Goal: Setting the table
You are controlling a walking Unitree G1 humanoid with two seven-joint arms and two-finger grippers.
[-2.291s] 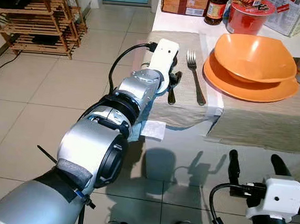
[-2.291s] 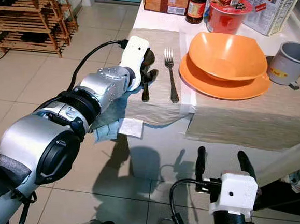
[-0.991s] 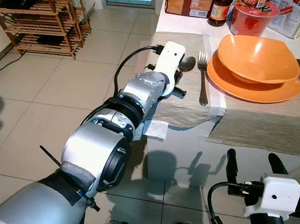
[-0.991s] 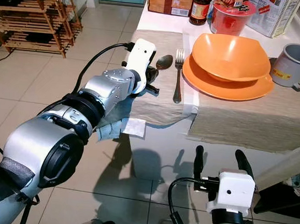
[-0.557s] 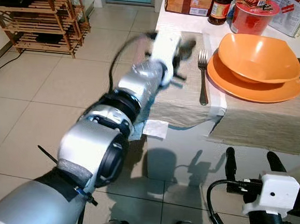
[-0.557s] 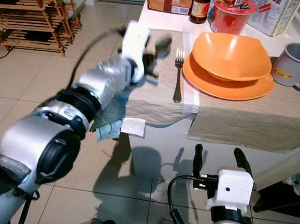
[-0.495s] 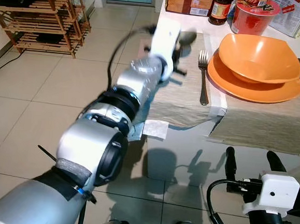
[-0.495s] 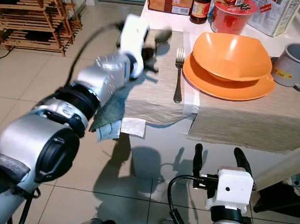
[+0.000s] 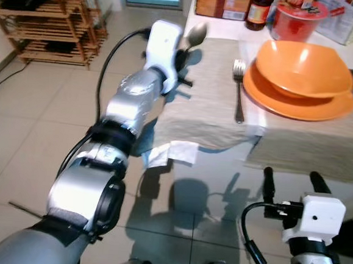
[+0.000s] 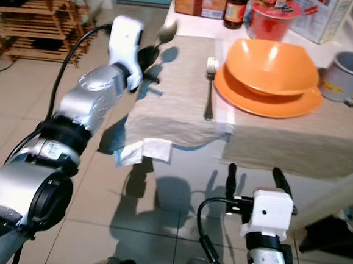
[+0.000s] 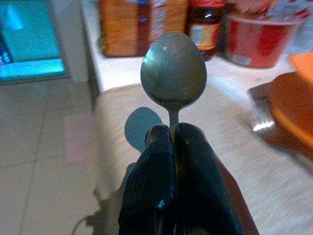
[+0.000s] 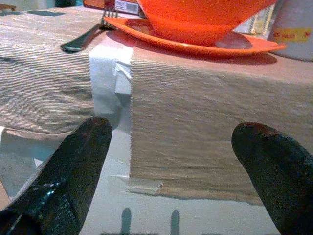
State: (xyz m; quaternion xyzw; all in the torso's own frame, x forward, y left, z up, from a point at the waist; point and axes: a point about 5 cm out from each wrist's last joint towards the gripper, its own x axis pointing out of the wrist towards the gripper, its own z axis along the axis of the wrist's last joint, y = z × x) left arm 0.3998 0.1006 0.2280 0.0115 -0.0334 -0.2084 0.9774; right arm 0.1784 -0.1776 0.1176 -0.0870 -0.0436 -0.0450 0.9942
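Observation:
My left gripper (image 9: 184,53) is shut on a metal spoon (image 9: 196,33), held up in the air over the left edge of the beige placemat (image 9: 210,92); the bowl of the spoon (image 11: 173,69) points away from the fingers (image 11: 156,171). A fork (image 9: 238,91) lies on the placemat beside an orange bowl (image 9: 299,61) on an orange plate (image 9: 301,105). My right gripper (image 9: 288,183) stands open low in front of the table edge, with the placemat (image 12: 195,117) and plate (image 12: 205,46) straight ahead of it.
A grey mug (image 10: 345,77) stands right of the plate. A red cup (image 9: 293,19), a jar (image 9: 258,9) and boxes (image 9: 220,2) line the table's back. A wooden shelf (image 9: 48,18) stands on the tiled floor to the left. A cloth (image 9: 165,152) hangs off the table edge.
My left gripper has lifted the spoon off the placemat and carried it up and to the left. The right gripper has stayed put.

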